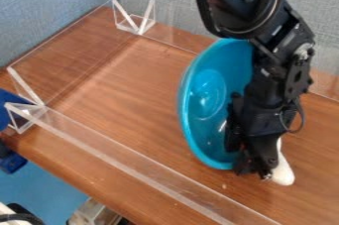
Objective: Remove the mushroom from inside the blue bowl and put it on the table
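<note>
Mushroom (281,174) sits low at the table (119,80), only its cream end showing, pointing down and right, under the tool (269,166) clamped on it, while the blue bowl (212,100), tipped on edge against the arm, may topple or roll on release.

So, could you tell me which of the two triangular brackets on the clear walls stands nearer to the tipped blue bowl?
The far-corner bracket at the table's back; the other bracket sits on the left near wall, further from the blue bowl.
</note>
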Tool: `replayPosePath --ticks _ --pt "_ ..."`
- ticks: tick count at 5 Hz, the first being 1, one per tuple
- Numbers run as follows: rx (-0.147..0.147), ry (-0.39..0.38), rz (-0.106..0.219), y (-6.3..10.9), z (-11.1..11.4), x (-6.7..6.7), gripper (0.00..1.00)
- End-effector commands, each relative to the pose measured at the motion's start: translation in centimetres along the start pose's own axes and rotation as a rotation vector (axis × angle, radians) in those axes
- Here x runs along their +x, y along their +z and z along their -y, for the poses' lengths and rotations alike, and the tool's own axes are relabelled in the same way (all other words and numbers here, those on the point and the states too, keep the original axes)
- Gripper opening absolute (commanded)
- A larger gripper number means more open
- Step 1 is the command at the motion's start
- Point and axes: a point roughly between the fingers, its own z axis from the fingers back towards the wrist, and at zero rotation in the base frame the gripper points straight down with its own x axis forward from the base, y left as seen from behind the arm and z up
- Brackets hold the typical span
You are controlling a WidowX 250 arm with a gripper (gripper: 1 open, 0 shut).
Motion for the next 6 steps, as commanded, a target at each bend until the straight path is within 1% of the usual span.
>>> replayPosePath --ticks 1,4,6 --pt "0.027 0.025 0.042 1.1 -1.2 0.1 0.00" --pt "0.039 0.033 0.043 1.3 -1.9 -0.1 0.00" --pt "0.046 0.048 0.049 1.6 -2.3 -0.2 0.00"
